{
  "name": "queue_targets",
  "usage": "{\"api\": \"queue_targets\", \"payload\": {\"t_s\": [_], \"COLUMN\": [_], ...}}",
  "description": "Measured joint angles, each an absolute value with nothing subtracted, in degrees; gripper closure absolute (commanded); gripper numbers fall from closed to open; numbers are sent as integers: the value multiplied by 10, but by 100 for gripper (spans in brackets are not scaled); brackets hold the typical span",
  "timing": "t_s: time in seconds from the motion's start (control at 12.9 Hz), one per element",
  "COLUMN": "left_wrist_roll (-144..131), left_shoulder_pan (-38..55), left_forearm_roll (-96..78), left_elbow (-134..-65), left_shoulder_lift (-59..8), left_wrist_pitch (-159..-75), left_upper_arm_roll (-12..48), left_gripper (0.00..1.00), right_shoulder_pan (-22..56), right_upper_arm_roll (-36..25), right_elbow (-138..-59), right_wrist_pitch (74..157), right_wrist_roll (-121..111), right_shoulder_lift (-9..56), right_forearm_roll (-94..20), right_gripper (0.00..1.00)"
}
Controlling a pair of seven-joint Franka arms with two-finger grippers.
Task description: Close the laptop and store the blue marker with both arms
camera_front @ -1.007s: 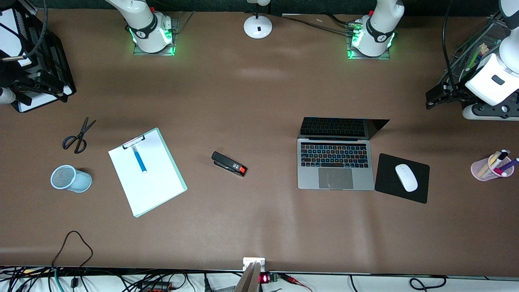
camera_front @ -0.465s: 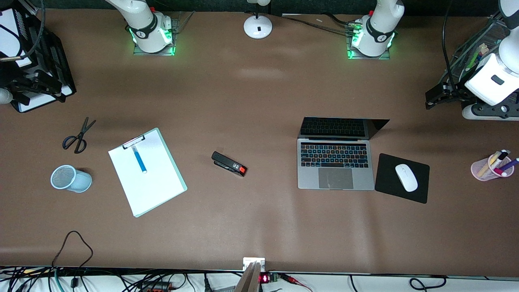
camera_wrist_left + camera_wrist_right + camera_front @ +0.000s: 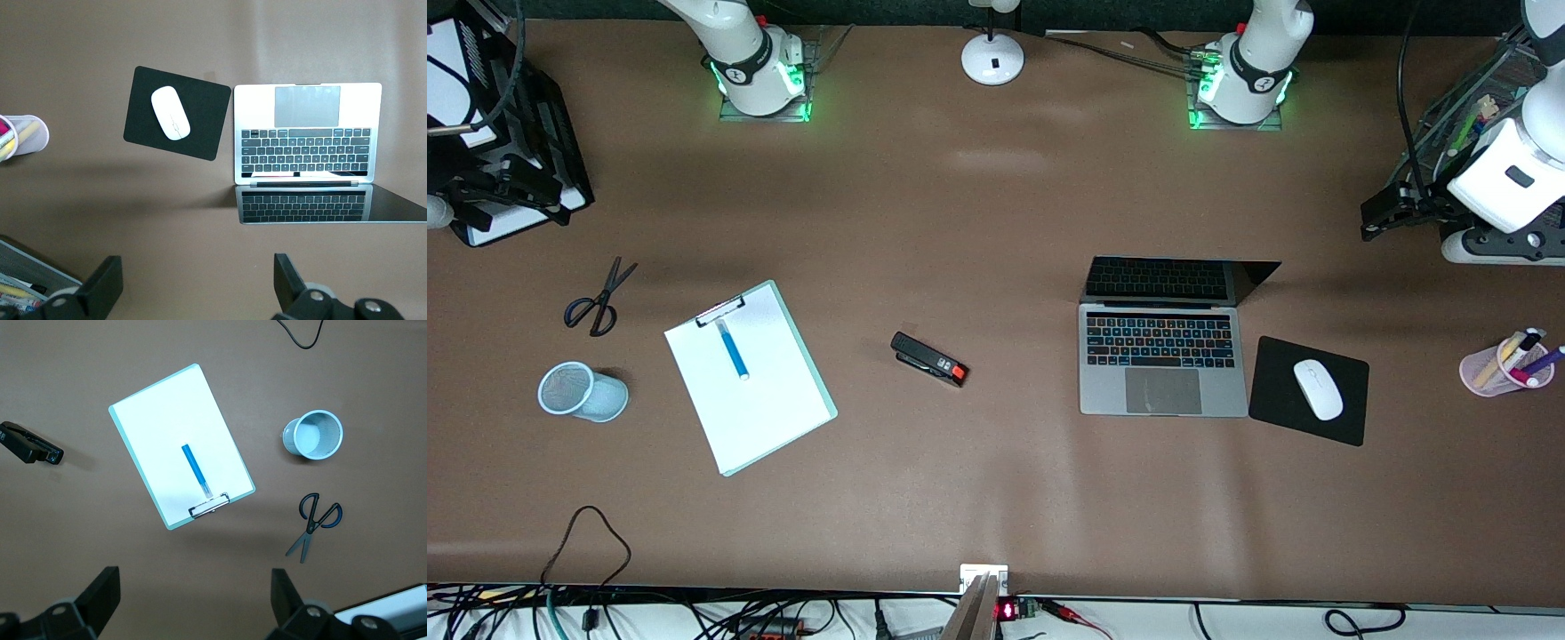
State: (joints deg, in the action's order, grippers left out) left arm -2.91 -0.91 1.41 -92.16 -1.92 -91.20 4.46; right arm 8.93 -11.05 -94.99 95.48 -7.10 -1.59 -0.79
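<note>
Basically nothing's moved in the last second: laptop [image 3: 1163, 360] still open on the worktop, marker [image 3: 732, 349] still on the clipboard [image 3: 760, 400], left gripper [image 3: 193, 283] and right gripper [image 3: 193, 600] both hovering, fingers apart

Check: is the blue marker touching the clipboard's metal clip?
Cannot tell. In the right wrist view the blue marker's pale end runs right up to the clip with no plain gap or contact.
</note>
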Motion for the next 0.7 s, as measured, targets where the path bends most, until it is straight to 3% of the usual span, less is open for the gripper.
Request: {"api": "queue_targets", "payload": {"t_s": [0.31,0.7], "left_wrist_roll": [-29,-30], "left_shoulder_pan": [-9,-9], "left_forearm_roll": [14,-3], "left_elbow": [-872,-862], "left_shoulder_lift": [-56,-92], "left_wrist_pitch": [-913,-913], "left_upper_arm_roll": [45,45], "left_gripper": [0,0], "right_shoulder_pan": [89,96], "right_upper_arm_roll": [-110,-107], "right_elbow": [-951,-960], "right_wrist_pitch": [959,1021], "right_wrist_roll": [-71,-81], "right_shoulder_lift": [13,88], "right_forearm_roll": [-8,-8], "right_gripper": [0,0]}}
